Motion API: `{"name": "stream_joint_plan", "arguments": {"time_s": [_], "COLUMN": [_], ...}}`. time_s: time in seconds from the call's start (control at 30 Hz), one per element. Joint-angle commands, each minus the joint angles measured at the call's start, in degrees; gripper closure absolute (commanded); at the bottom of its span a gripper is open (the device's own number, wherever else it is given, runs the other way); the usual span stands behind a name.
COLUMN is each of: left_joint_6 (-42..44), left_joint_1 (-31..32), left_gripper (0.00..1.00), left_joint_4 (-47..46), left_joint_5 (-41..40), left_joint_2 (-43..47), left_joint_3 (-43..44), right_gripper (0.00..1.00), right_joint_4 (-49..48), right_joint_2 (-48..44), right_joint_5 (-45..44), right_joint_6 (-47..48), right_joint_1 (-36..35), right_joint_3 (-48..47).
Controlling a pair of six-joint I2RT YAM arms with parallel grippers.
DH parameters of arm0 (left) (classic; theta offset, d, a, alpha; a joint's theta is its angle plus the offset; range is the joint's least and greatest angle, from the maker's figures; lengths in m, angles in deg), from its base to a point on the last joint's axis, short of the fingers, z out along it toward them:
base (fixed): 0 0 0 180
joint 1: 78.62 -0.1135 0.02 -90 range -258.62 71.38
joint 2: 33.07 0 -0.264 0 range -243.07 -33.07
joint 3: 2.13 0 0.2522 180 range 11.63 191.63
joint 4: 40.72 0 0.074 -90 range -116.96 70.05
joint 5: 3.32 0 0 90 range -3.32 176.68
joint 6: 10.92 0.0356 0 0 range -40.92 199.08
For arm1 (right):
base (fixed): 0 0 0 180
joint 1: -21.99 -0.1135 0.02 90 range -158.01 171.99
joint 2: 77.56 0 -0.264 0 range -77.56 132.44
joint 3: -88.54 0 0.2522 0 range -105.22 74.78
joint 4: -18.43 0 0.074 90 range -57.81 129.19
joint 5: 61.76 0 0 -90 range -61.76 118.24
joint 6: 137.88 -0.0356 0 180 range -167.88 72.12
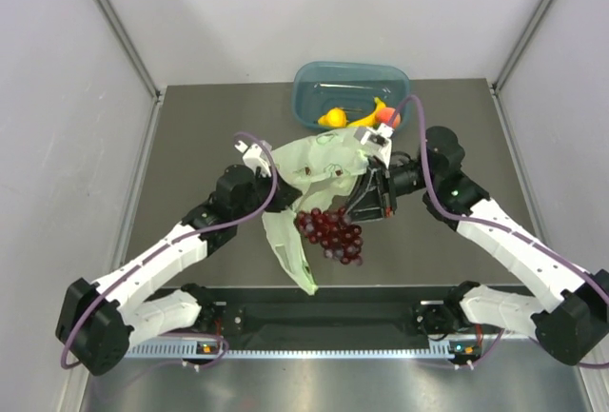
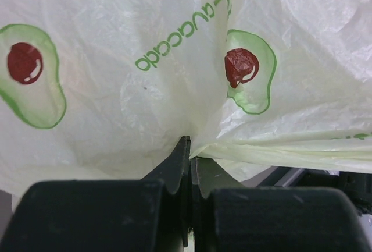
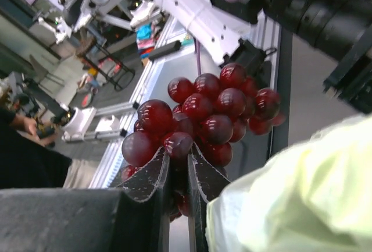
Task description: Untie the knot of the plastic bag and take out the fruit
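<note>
The pale green plastic bag (image 1: 319, 160), printed with avocados, is bunched at mid-table, and a long strip of it trails toward the near edge. My left gripper (image 1: 274, 161) is shut on a fold of the plastic bag (image 2: 145, 60), its fingertips (image 2: 185, 147) pinching the film. My right gripper (image 1: 366, 205) is shut on the dark purple grape bunch (image 1: 331, 233), outside the bag at its near side. In the right wrist view the grape bunch (image 3: 209, 112) sits above my right gripper (image 3: 179, 159), with the bag (image 3: 302, 194) at lower right. The knot is out of view.
A teal tub (image 1: 309, 84) stands at the table's far edge, just behind the bag. It holds a yellow banana (image 1: 366, 117), a yellow round fruit (image 1: 331, 118) and an orange-red peach (image 1: 388, 117). Grey walls close in both sides.
</note>
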Motion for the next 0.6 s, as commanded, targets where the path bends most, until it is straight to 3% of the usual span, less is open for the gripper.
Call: {"name": "stream_joint_plan", "arguments": {"time_s": [0.0, 0.03, 0.1, 0.17, 0.3, 0.57], "left_joint_6": [1.59, 2.03, 2.65, 2.65, 0.11, -2.27], "left_joint_1": [-0.92, -1.01, -1.01, -1.01, -1.71, -3.3], "left_gripper": [1.0, 1.0, 1.0, 1.0, 1.0, 1.0], "left_joint_4": [5.24, 6.55, 9.01, 15.33, 24.39, 21.51], "left_joint_5": [-7.15, -8.9, -13.36, -17.94, -34.44, -44.24], "left_joint_2": [1.69, 1.95, 2.75, 3.45, 6.96, 18.12], "left_joint_3": [-0.07, 0.28, 1.94, 4.58, 7.31, 7.4], "right_gripper": [1.0, 1.0, 1.0, 1.0, 1.0, 1.0], "right_joint_4": [19.91, 26.01, 33.59, 33.8, 34.15, 31.08], "right_joint_2": [-4.13, -3.88, -4.05, -5.45, -7.3, -6.86], "right_joint_5": [4.94, 4.32, 3.53, 0.11, -2.01, -4.21], "right_joint_6": [19.14, 29.12, 33.43, 32.57, 31.6, 26.68], "right_joint_1": [0.56, 0.56, 0.56, 0.56, 0.56, -2.16], "right_joint_3": [-4.08, -5.14, -5.86, -4.1, -1.29, 5.48]}}
